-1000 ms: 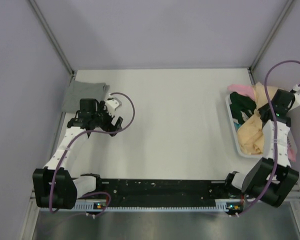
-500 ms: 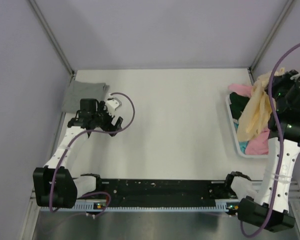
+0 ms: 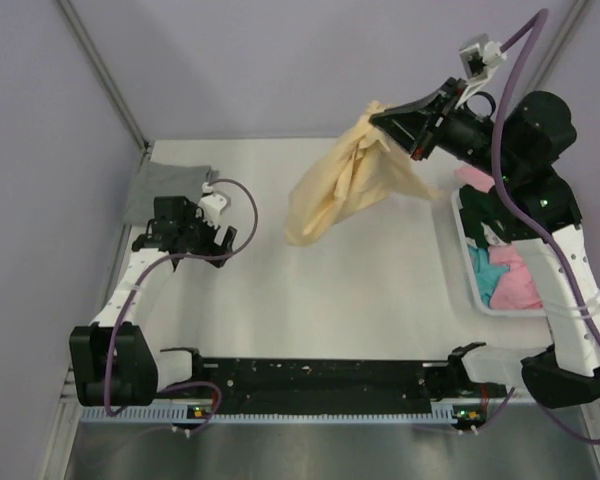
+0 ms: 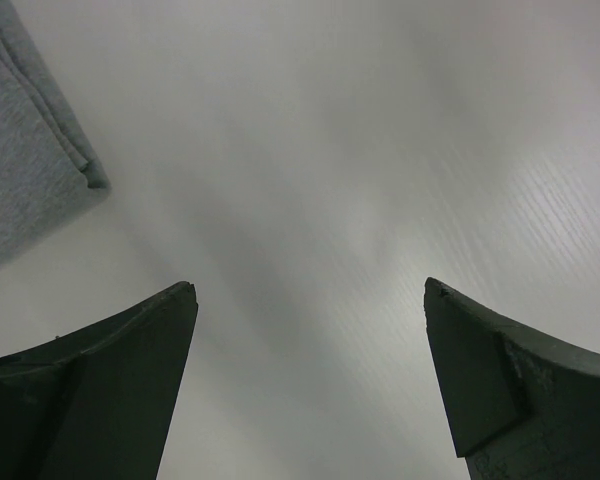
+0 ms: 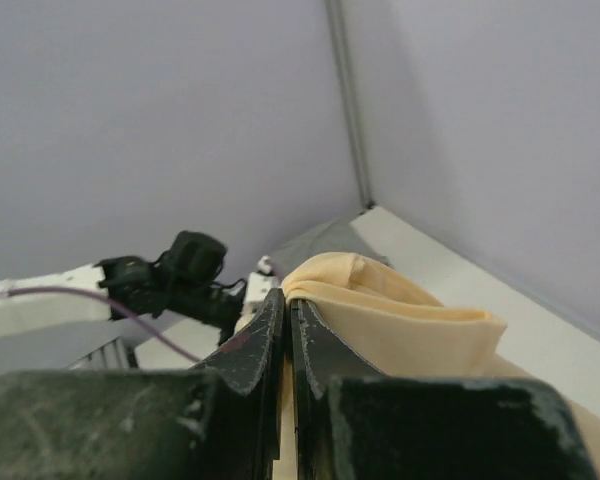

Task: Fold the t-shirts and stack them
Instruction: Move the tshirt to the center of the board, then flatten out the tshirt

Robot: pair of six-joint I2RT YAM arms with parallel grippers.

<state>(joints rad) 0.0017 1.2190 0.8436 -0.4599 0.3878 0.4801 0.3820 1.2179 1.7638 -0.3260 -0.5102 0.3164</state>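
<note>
**Peach shirt aloft, hanging from a single pinch**

The right gripper [image 3: 377, 118] was up high over the far right of the table [image 3: 380, 310]. Its jaws were pressed together on a bunched fold of the pale yellow-peach t-shirt [image 3: 342, 190]. The whole garment dangled from that one point, crumpled and twisted, with its lowest folds over the middle of the table. Whether they touched the surface, the overhead view could not settle. The right wrist view agreed: the fingers were closed tight and peach cloth bulged just beyond them.

On the left, the left gripper [image 3: 227, 230] sat low with its jaws spread wide and nothing between them, only bare tabletop below. Just beside it, in the far-left corner, the grey t-shirt [image 3: 170, 190] lay flat and looked folded. At the right edge the white bin [image 3: 468, 272] held the rest in a heap: the pink t-shirt [image 3: 520, 288], the dark green t-shirt [image 3: 483, 222] and the teal t-shirt [image 3: 486, 283].

The peach cloth looked light and completely limp, so it would likely sag, swing and rope up under one grip. A thin fold like that could also slide out. Spreading it would probably take a second hold at a shoulder seam or a hem corner, and the empty left gripper looked the obvious one to take it.
</note>
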